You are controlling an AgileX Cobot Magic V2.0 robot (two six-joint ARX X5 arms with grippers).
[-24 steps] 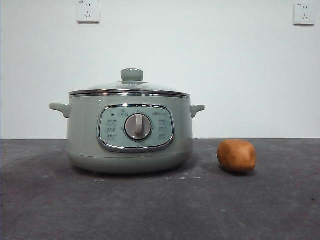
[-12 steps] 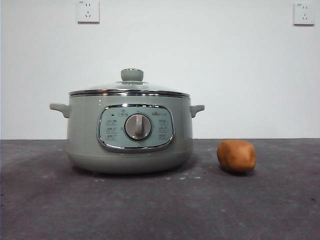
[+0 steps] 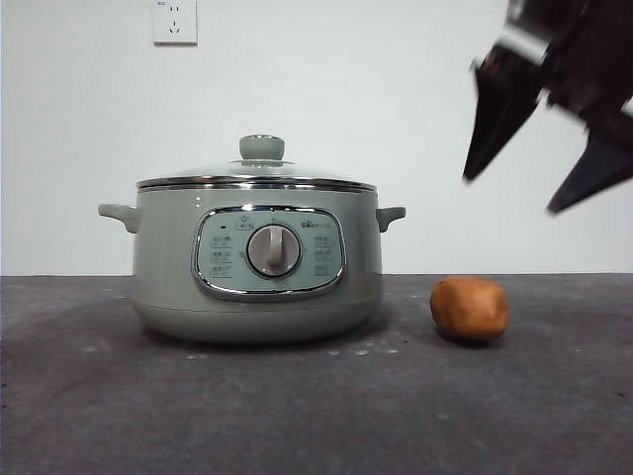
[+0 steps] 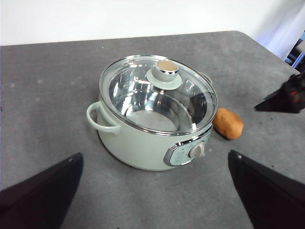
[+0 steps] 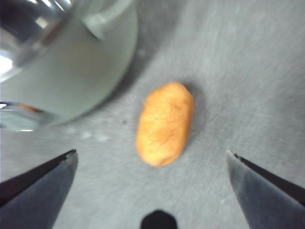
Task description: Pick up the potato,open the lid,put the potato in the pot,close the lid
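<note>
The sage-green pot stands on the grey table with the glass lid seated on it. The orange-brown potato lies on the table just beside the pot, on the right of the front view. My right gripper hangs open high above the potato, and the right wrist view shows the potato between and beyond its spread jaws, well apart from them. My left gripper is open and held back, high above the pot and lid. The pot is empty inside.
A wall socket sits on the white wall behind the pot. In the left wrist view the table's far corner lies beyond the potato, and a tip of the right gripper shows at the picture's edge.
My right gripper has come into the front view from the top right corner, open and above the potato. Pot, lid and potato have not moved.
</note>
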